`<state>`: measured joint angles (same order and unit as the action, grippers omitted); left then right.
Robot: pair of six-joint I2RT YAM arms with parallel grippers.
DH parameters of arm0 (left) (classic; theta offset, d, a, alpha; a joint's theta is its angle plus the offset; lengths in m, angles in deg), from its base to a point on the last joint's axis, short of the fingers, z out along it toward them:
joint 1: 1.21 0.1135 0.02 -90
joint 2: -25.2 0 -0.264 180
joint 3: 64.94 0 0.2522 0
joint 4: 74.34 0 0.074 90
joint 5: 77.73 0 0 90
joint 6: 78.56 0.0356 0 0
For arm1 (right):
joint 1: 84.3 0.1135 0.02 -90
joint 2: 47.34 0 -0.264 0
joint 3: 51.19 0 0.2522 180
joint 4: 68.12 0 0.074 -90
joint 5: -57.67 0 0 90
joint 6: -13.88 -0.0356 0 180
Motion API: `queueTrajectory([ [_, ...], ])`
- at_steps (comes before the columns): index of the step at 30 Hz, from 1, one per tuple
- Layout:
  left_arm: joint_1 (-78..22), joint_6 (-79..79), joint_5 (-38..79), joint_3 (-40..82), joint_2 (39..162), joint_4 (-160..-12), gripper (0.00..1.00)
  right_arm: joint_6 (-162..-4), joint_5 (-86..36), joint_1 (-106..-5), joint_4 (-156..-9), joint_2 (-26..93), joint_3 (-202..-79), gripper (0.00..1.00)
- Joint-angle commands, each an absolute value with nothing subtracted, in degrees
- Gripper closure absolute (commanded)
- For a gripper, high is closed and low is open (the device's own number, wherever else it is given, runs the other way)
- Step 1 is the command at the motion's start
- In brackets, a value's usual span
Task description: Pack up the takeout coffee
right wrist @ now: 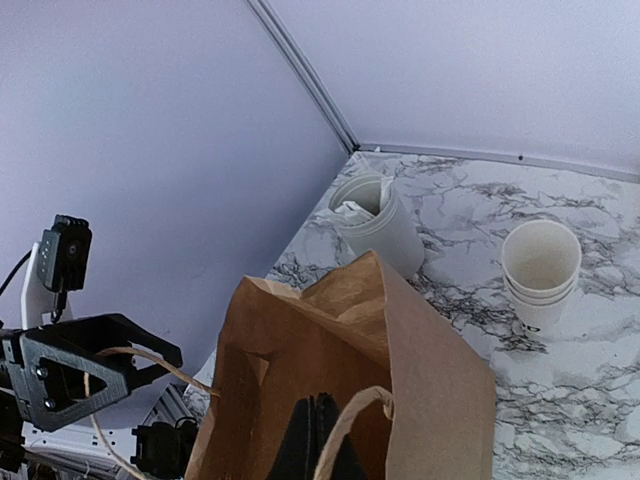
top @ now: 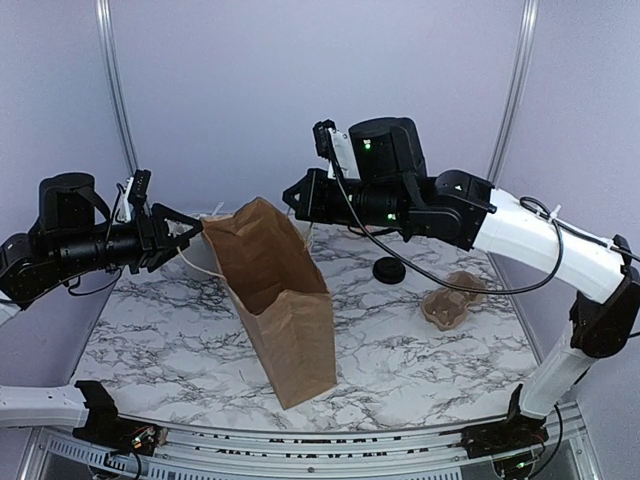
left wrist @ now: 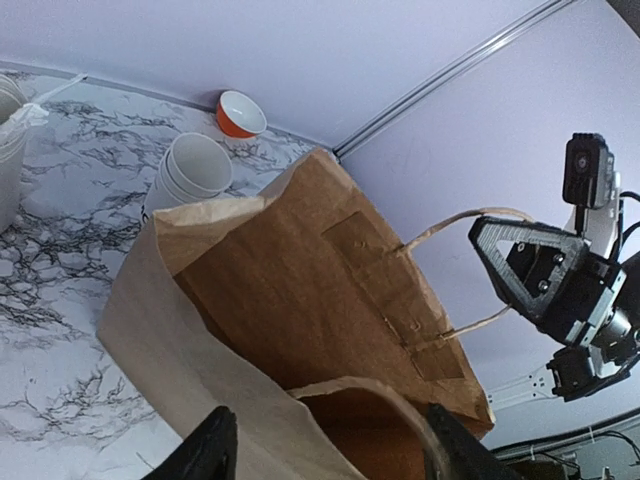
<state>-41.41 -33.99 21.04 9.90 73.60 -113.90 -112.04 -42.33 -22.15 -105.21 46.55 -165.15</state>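
Cups (right wrist: 541,265) stacked; L pincer (left wrist: 328,432) open round handle (left wrist: 352,384); R pincer (right wrist: 320,425) shut, gripping?

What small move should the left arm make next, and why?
Probably close the left gripper on the near handle of the paper bag: its fingers stand apart around that loop, while the right gripper is shut on the opposite handle.

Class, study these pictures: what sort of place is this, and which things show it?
Probably a robot lab bench staged as a café counter: marble-patterned tabletop, open brown paper bag, stack of white paper cups, lilac walls.
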Motion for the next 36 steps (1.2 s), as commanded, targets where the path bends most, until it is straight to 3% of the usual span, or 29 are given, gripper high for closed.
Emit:
queueTrajectory([
  [1,-41.35,-33.32,18.83,11.49,74.1,-118.01,0.54,-115.13,-45.09,-21.72,-100.54,41.91,-159.96,1.0],
  [3,-41.39,-33.84,17.89,11.04,74.16,-119.16,0.6,-114.77,-45.36,-21.72,-100.91,40.53,-158.01,1.0],
  [10,-44.78,-33.47,18.54,14.17,78.41,-121.05,0.56,-111.45,-42.36,-21.9,-102.04,38.12,-155.32,1.0],
  [17,-49.64,-32.34,16.65,24.63,84.08,-126.73,0.61,-107.61,-43.64,-22.56,-102.78,36.85,-155.71,0.82],
  [26,-49.72,-28.94,15.67,29.52,86.08,-132.93,0.7,-105.41,-44.59,-22.91,-101.59,35.9,-154.49,0.68],
  [36,-49.81,-26.24,18.32,31.72,88.22,-132.51,0.67,-103.54,-43.52,-21.68,-101.19,36.42,-155.57,0.58],
])
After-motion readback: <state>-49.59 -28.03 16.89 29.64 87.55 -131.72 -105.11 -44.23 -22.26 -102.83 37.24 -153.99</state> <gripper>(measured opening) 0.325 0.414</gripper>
